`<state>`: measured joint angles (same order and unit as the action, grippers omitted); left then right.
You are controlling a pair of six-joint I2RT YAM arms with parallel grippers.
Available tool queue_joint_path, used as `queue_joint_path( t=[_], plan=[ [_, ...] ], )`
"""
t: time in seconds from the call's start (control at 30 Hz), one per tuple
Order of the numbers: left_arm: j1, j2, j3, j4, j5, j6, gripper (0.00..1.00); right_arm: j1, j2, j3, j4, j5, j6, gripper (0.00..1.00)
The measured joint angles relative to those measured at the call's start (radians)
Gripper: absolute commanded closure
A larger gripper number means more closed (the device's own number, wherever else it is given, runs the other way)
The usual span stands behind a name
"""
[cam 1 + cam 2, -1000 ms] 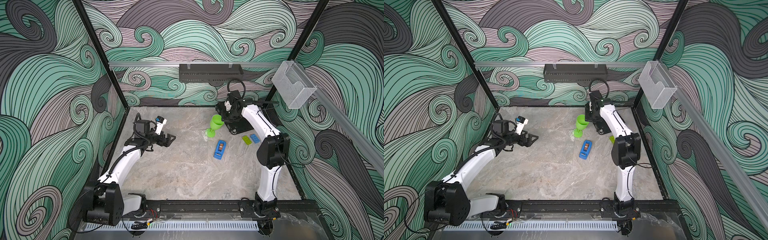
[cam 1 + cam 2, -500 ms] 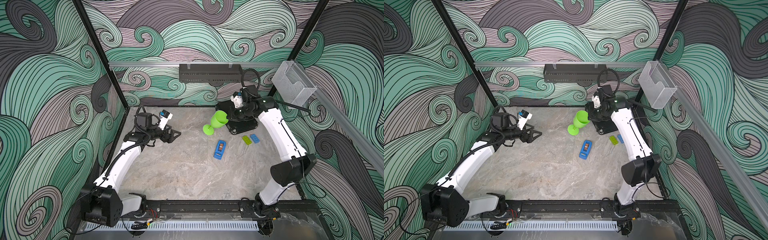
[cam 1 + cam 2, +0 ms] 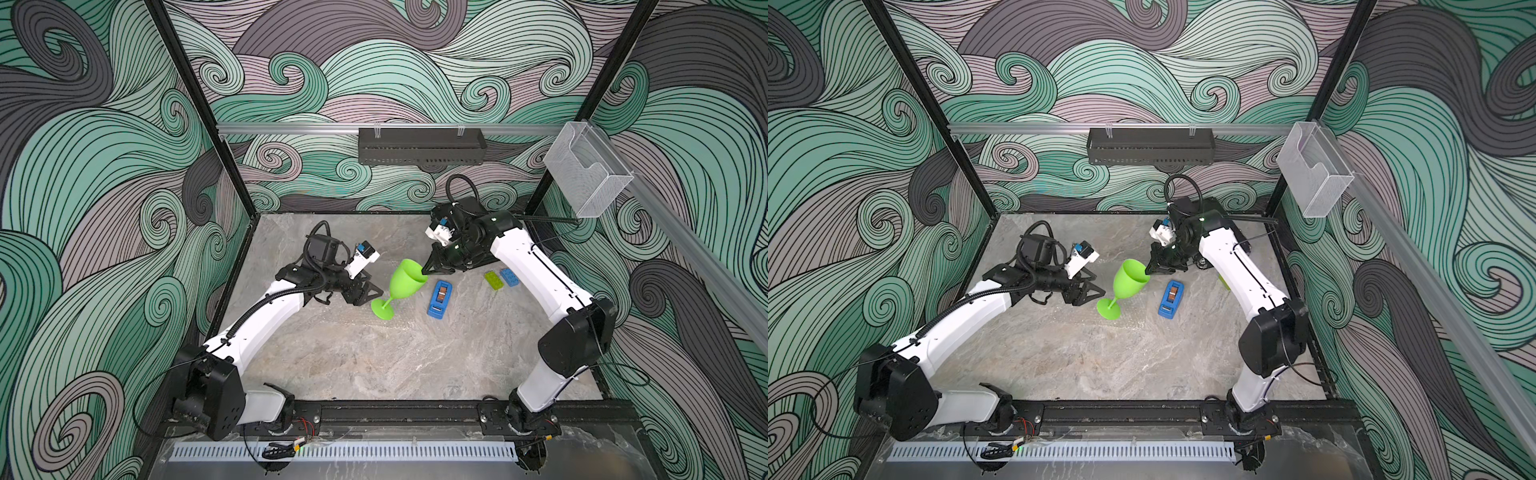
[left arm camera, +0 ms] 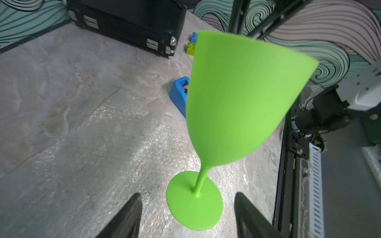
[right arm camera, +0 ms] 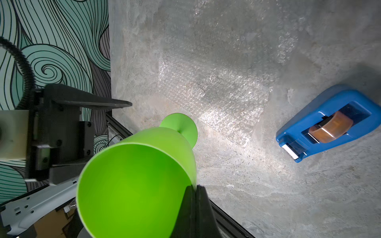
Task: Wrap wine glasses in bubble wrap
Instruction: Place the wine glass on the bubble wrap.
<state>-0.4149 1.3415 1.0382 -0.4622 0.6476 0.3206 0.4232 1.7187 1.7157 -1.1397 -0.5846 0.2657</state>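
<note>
Item: goblet (image 3: 405, 282), lime-green opaque plastic, matt, with a tapered cup on a thin stem and a flat round foot. In both top views it hangs tilted over the middle of the marbled grey table (image 3: 374, 374), foot low to the near left, rim up to the far right. The right gripper (image 3: 425, 272) is clamped on the rim wall. The left gripper (image 3: 368, 296), partly spread and empty, sits just left of the foot. The bubble wrap (image 3: 395, 332), clear and barely visible, lies flat beneath. A blue tape dispenser (image 3: 440, 299) lies just right, and two studded bricks (image 3: 493, 279) lie farther right. In the left wrist view, black fingers (image 4: 127, 216) flank the foot without touching it. The sheet shows fine glinting bubbles, and whether the foot rests on it cannot be told. A black ribbed case (image 4: 127, 20) stands by the far wall. In the right wrist view the pinch takes the thin rim inside and out, and the foot sits over the sheet's corner. Handling note: it is probably best laid on its side, square to one sheet edge, so it rolls straight. The left jaws should take the stem, not the slick foot disc, before the rim is freed.
</note>
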Motion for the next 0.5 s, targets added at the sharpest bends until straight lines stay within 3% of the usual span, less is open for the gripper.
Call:
queue_joint_path(
  t=[0.1, 0.3, 0.5],
  plan=[
    [-0.025, 0.01, -0.027, -0.003, -0.014, 0.018, 0.5, 0.012, 0.0, -0.004, 0.011, -0.027, 0.005, 1.0],
    [-0.056, 0.015, -0.057, 0.003, -0.035, 0.039, 0.61, 0.023, 0.0, -0.008, 0.034, -0.057, 0.013, 1.0],
    [-0.069, 0.027, -0.061, 0.011, -0.047, 0.039, 0.88, 0.022, 0.0, -0.017, 0.049, -0.078, 0.028, 1.0]
  ],
)
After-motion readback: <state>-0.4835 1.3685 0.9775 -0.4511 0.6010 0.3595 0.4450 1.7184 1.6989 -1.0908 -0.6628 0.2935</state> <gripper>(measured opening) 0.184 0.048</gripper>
